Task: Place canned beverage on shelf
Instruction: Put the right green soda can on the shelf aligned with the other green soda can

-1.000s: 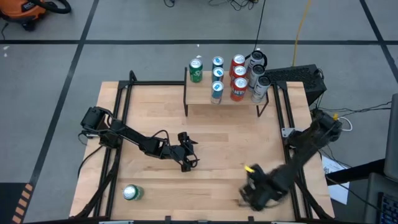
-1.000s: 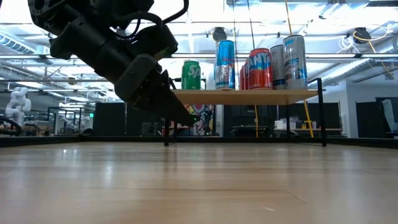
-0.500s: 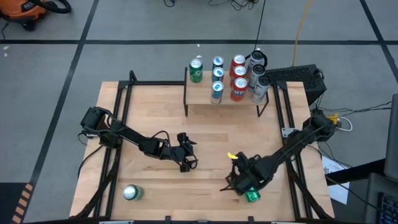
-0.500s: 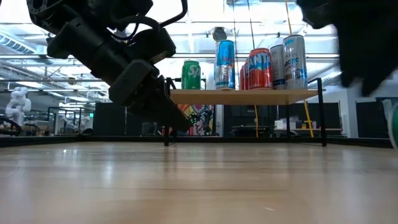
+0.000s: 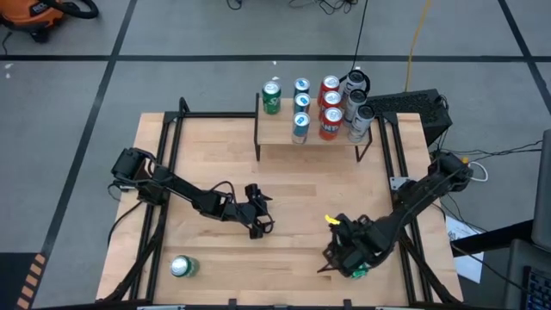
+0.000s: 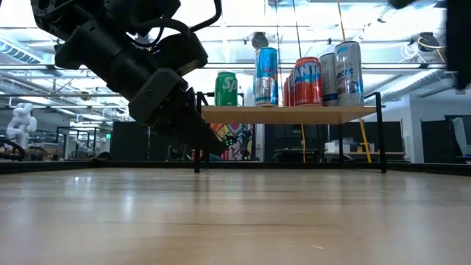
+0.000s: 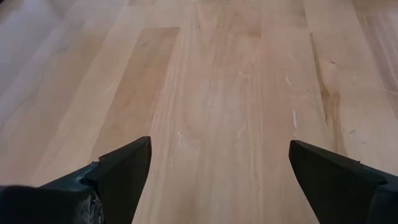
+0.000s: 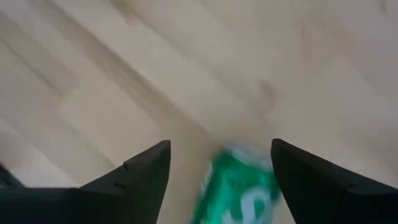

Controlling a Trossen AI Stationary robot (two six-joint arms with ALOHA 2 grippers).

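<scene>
A green can (image 5: 357,273) lies near the table's near right corner, right under my right gripper (image 5: 349,258). That gripper points steeply down, and in its wrist view the can (image 8: 239,186) shows between its parted fingers. My left gripper (image 5: 258,217) hovers open over bare wood at mid table, with nothing between its fingers (image 7: 217,168). The shelf (image 5: 280,129) stands at the far edge on black legs and carries several upright cans (image 5: 330,108). A second green can (image 5: 182,267) lies near the near left corner. My right gripper comes at the green can from above, with one finger (image 8: 143,171) on each side of its body (image 8: 249,193). A gap shows beside one finger. I cannot tell whether the other finger touches the can.
The shelf's cans, a green one (image 6: 227,88) among blue, red and silver ones, stand along nearly its whole length. Black frame rails (image 5: 168,172) run along the table's left and right sides. Bare wood lies between the two arms and in front of the shelf.
My right gripper has swung from the near right corner a little toward the table's left and far side, then part of the way back, rolling about its own axis. The green can, hidden under the gripper a second ago, now shows at its near side.
</scene>
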